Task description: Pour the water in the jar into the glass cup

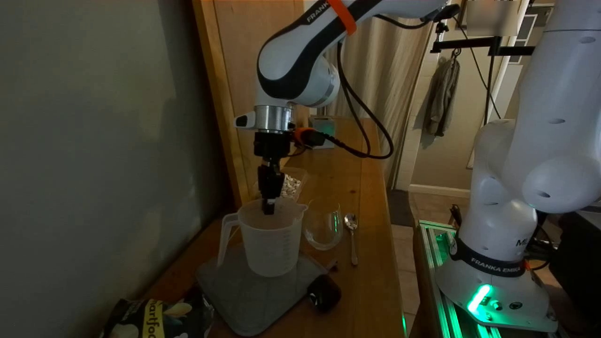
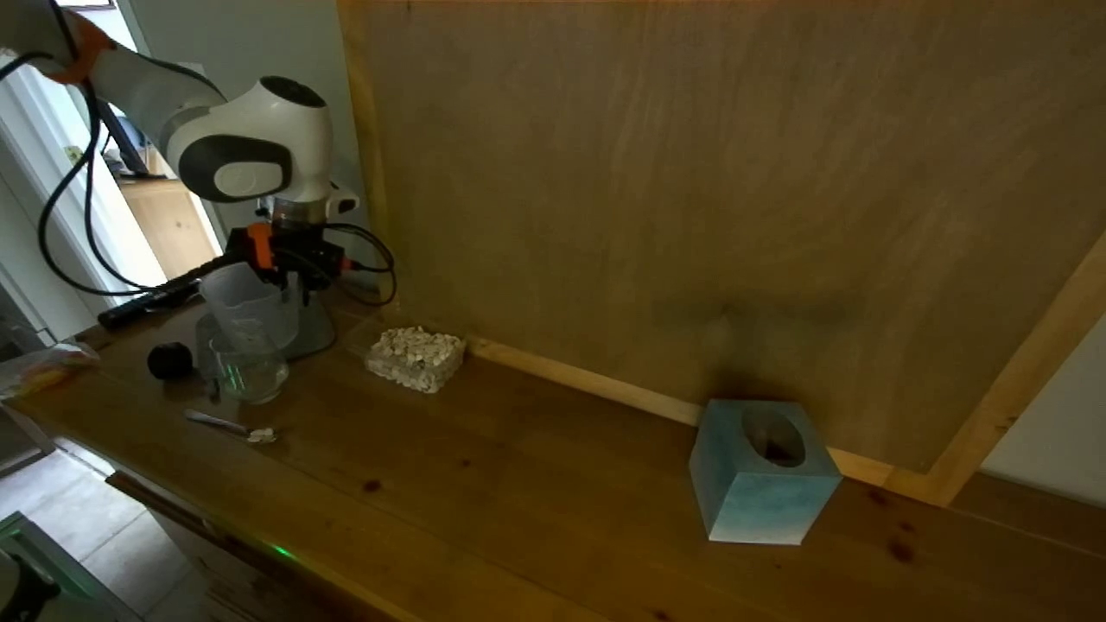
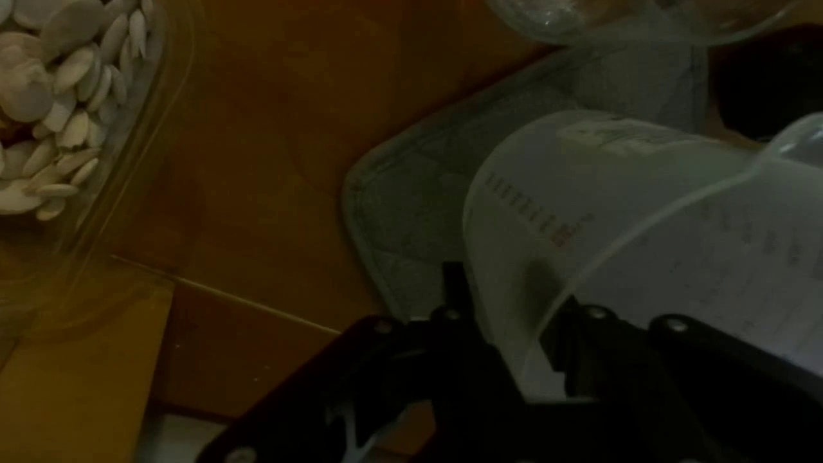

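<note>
The jar (image 1: 272, 249), a translucent whitish pitcher with a side handle, stands upright on a grey pad. It also shows in an exterior view behind the glass (image 2: 246, 294) and in the wrist view (image 3: 533, 173). I cannot tell the water level inside. The glass cup (image 1: 323, 230) is clear and stands beside the jar, also in an exterior view (image 2: 251, 371) and at the wrist view's top edge (image 3: 598, 26). My gripper (image 3: 511, 286) points down at the jar's rim, one finger inside and one outside the wall, with a gap between them. It also shows in an exterior view (image 1: 269, 206).
The grey pad (image 1: 244, 300) lies under the jar. A black round object (image 1: 324, 292) sits at its edge. A spoon (image 1: 352, 234) lies beside the glass. A clear box of whitish pieces (image 2: 415, 358) stands near the wall. A snack bag (image 1: 162, 319) and a blue-white box (image 2: 765, 475) stand farther off.
</note>
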Controlling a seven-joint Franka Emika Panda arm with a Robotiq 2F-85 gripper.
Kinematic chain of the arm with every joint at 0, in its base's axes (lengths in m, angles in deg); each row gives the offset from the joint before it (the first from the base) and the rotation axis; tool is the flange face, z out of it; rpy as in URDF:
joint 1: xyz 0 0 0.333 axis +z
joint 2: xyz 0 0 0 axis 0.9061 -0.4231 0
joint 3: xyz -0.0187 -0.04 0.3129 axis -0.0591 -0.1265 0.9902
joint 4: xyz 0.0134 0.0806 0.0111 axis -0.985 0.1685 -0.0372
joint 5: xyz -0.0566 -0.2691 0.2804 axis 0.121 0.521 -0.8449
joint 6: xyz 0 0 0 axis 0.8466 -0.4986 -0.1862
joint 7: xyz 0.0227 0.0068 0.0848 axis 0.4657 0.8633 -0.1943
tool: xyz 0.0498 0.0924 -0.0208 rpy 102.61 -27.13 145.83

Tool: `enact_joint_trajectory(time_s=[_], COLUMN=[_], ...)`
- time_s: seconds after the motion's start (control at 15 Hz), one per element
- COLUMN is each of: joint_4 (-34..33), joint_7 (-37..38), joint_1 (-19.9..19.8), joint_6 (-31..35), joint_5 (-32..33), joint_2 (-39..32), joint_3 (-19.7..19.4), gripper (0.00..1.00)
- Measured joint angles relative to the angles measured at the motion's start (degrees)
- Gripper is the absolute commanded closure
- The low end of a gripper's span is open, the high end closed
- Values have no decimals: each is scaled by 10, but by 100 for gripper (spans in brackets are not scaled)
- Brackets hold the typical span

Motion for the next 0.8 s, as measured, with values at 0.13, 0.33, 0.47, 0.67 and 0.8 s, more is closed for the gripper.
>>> enact_joint_trajectory(time_s=[0.13,0.33,0.47,0.67,0.8], joint_4=[-2,-9,-13,-13,-13], joint_7=[0,0,0,2,6], joint_1=[2,9,15,22,27], joint_6=[1,2,4,6,6], joint_5=[0,0,1,3,8], joint_2=[0,0,3,18,32], joint_3=[0,2,5,9,10], gripper=[23,3,0,0,0])
